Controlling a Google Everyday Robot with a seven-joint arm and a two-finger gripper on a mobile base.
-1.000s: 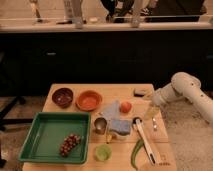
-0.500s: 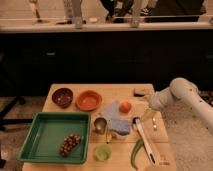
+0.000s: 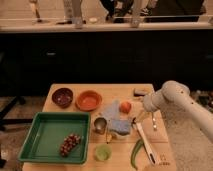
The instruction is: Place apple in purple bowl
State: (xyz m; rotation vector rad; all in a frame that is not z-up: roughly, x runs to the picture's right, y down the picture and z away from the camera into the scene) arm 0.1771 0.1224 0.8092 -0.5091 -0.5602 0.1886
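Orange-red apple sits just right of blue cloth, mid-table, not held. Gripper hangs just right of the apple, low over the wooden table; its fingers are apart. Purple bowl at far left, well apart from the apple, with orange bowl between them.

Risks, as judged:
- A side nudge on approach could roll the round apple over the cloth toward the metal cup.
- Early release would drop it into the orange bowl.

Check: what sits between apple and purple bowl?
Camera view shows the orange bowl between apple and purple bowl; claw is just image-right of the apple.
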